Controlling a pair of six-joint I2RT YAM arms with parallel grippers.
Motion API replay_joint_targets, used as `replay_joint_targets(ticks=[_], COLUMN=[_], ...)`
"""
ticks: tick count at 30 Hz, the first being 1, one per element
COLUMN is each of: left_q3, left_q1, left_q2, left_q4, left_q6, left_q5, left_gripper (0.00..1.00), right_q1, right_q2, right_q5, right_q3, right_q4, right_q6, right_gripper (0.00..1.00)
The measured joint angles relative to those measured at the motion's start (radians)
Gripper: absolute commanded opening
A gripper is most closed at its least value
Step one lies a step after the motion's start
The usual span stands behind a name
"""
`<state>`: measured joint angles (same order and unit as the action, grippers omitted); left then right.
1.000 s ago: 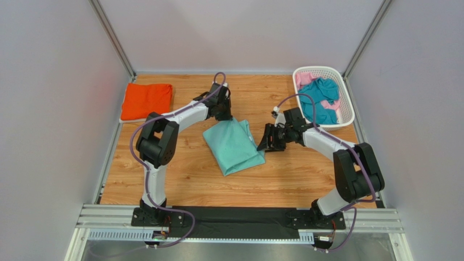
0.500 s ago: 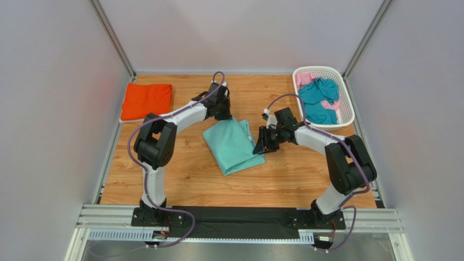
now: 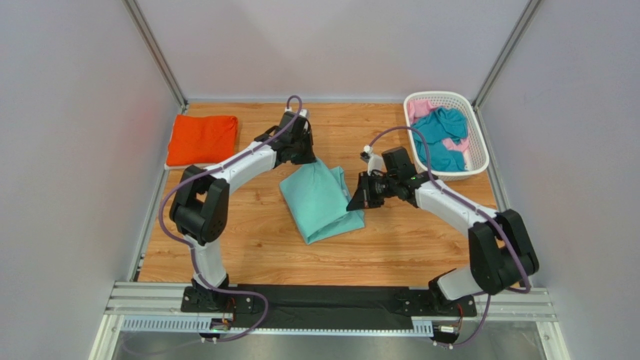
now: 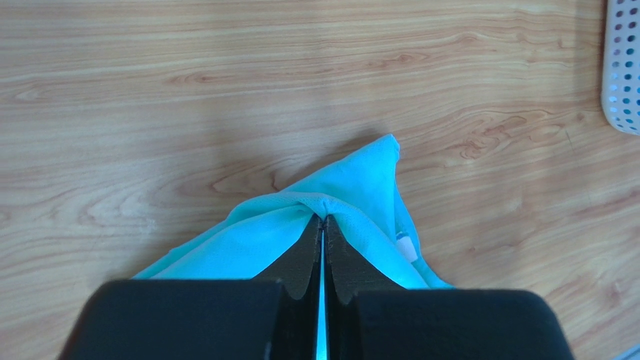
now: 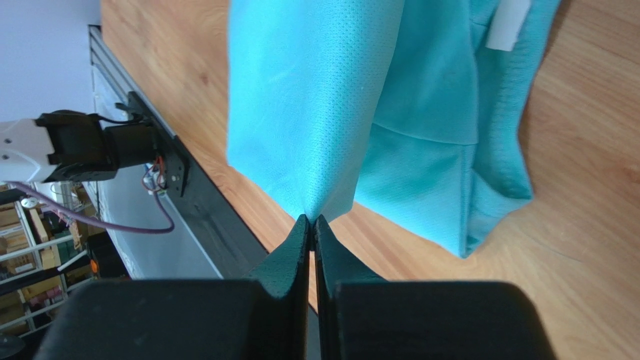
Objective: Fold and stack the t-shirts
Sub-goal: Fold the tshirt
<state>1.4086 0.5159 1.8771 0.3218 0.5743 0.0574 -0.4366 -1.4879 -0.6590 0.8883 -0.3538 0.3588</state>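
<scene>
Top external, mint-green t-shirt [image 3: 319, 204] half-folded (creased)

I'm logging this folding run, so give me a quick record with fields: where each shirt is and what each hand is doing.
mint-green t-shirt: partly folded, centre of table
left hand: shut on the mint-green t-shirt's far edge
right hand: shut on its right edge
orange t-shirt: folded, far left corner
teal t-shirt: crumpled in basket
pink t-shirt: in basket, partly under the teal one
</scene>
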Motion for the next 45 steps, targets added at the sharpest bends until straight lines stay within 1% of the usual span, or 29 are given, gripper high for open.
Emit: replay_joint_targets(ticks=[4,8,11,16,21,27,29,31,32,35,36,37,38,39,40,41,42,45], left_q3=[-0.015,-0.006,0.039,0.118,0.203,0.273,0.286,0.303,0.312,0.326,0.331,0.336,0.341,0.346,0.352,0.358,0.365,0.377], left_q1=[0.005,0.033,0.058,0.093,0.124,0.159,0.169,0.175,0.178,0.180,0.180,0.180,0.180,0.180,0.179,0.178,0.178,0.178], left_q2=[-0.053,-0.067,-0.035,0.058,0.179,0.296,0.322,0.346,0.356,0.377,0.379,0.380,0.380,0.380,0.380,0.380,0.380,0.364], left_q4=[0.011,0.019,0.049,0.059,0.080,0.086,0.087,0.088,0.089,0.089,0.089,0.090,0.091,0.092,0.094,0.096,0.098,0.110], left_q6=[-0.001,-0.003,-0.013,-0.038,-0.067,-0.110,-0.121,-0.132,-0.134,-0.138,-0.139,-0.140,-0.145,-0.148,-0.151,-0.156,-0.156,-0.161], left_q5=[-0.003,-0.007,-0.006,0.006,0.026,0.043,0.043,0.041,0.039,0.035,0.035,0.034,0.034,0.032,0.031,0.029,0.027,0.028], left_gripper=[0.00,0.00,0.00,0.00,0.00,0.00,0.02,0.05,0.09,0.16,0.20,0.28,0.33,0.40,0.50,0.53,0.55,0.65], right_q1=[-0.001,0.002,0.023,0.114,0.156,0.200,0.212,0.220,0.222,0.222,0.221,0.221,0.220,0.220,0.220,0.220,0.220,0.222], right_q2=[0.122,0.166,0.174,0.201,0.178,0.116,0.085,0.065,0.061,0.057,0.058,0.061,0.068,0.079,0.094,0.116,0.138,0.243], right_q5=[-0.016,-0.011,0.008,0.028,0.049,0.117,0.146,0.137,0.132,0.132,0.137,0.145,0.161,0.184,0.210,0.232,0.246,0.276], right_q3=[-0.049,-0.108,-0.161,-0.240,-0.300,-0.340,-0.346,-0.346,-0.345,-0.343,-0.338,-0.329,-0.319,-0.307,-0.295,-0.282,-0.269,-0.210], right_q4=[0.007,0.020,0.015,0.015,0.027,0.038,0.040,0.046,0.050,0.055,0.048,0.038,0.025,0.005,-0.019,-0.045,-0.070,-0.157], right_q6=[0.035,0.072,0.095,0.109,0.118,0.123,0.123,0.127,0.129,0.136,0.138,0.139,0.137,0.134,0.129,0.119,0.116,0.096], right_gripper=[0.00,0.00,0.01,0.02,0.02,0.02,0.02,0.03,0.04,0.16,0.22,0.25,0.29,0.43,0.50,0.58,1.00,1.00])
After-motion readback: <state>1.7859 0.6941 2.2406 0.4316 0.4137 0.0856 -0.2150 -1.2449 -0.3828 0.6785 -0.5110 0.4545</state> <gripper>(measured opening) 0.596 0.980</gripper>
